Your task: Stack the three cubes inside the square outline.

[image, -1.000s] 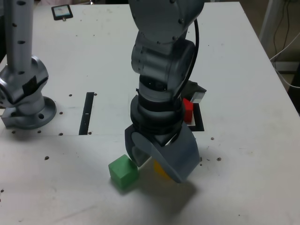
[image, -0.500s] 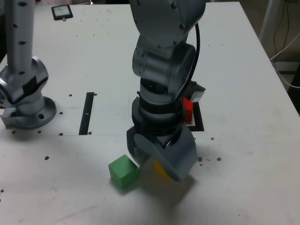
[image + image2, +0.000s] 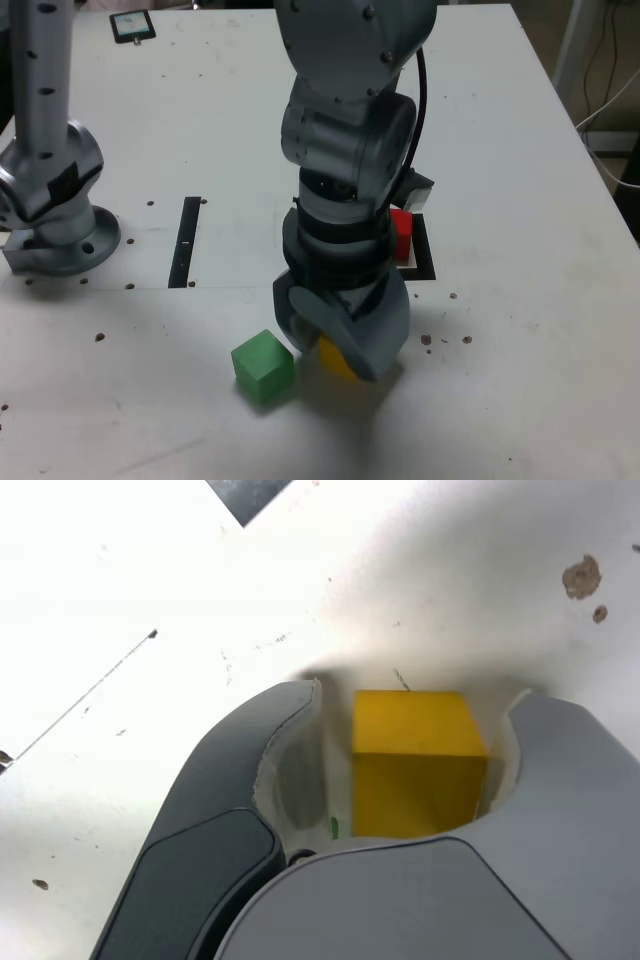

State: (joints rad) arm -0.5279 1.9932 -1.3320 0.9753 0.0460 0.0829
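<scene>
The yellow cube rests on the white table between the jaws of my gripper, which points down over it. In the wrist view one finger lies against a side of the cube and the other stands a narrow gap off it. The green cube sits just to the exterior view's left of the gripper, apart from it. Behind the arm, the red cube stands inside the square outline, both partly hidden by the arm.
A thin black strip lies on the table at the exterior view's left of the arm. A grey post on a round base stands at the far left. A small dark device lies at the back.
The jaws have drawn in around the yellow cube, from wide apart to nearly on its sides. The gripper has sunk slightly. The yellow cube has shifted slightly to the exterior view's left; the other cubes have not moved.
</scene>
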